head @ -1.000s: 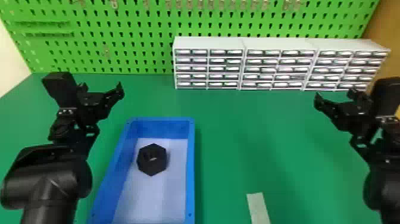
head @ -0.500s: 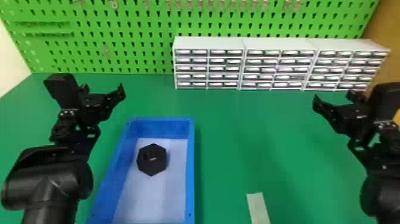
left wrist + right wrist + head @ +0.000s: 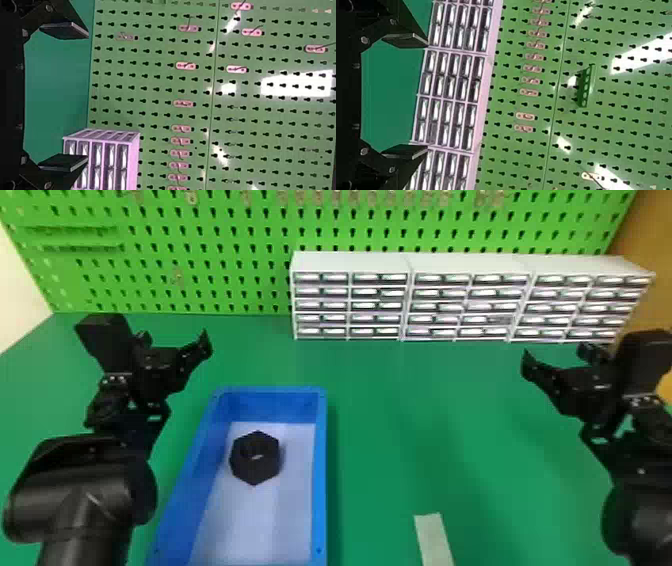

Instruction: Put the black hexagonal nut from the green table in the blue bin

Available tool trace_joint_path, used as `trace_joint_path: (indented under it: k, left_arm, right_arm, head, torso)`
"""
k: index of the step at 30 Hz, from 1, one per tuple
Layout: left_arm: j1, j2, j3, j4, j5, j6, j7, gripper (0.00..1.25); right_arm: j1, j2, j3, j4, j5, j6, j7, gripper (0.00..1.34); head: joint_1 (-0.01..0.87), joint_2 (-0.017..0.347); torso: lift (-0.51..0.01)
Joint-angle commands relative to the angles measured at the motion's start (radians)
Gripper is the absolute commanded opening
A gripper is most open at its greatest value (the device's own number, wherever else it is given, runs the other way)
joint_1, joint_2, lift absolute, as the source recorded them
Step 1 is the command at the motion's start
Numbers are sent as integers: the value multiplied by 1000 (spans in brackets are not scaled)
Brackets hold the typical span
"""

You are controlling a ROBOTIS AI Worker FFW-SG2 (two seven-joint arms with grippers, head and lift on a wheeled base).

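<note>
Inside the blue bin, toward its far end: black hexagonal nut, at rest. Left end effector and right end effector, either side of the bin, spread wide, empty. I judge placing done, no handling left.

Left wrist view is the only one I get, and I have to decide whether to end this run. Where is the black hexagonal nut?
Observer: The black hexagonal nut lies on the floor of the blue bin, toward the bin's far end.
Operator: Good, that sounds finished. Is anything being held on the other side?
Observer: No, the right tool has its two fingers well apart and nothing between them.
</note>
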Motion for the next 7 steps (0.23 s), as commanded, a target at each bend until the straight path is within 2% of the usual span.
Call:
trace_joint_path:
  k: [1,7]
  left_arm:
    - [1,0,0,0,2,-1,0,1069]
    - [2,0,-2,0,5,-1,0,1069]
  right_arm:
    - [-1,0,0,-1,-1,0,-1,994]
    - [-3,0,2,1,-3,0,-1,994]
  head:
    - [686,51]
    - [686,51]
  torso:
    - [-97]
    - [-97]
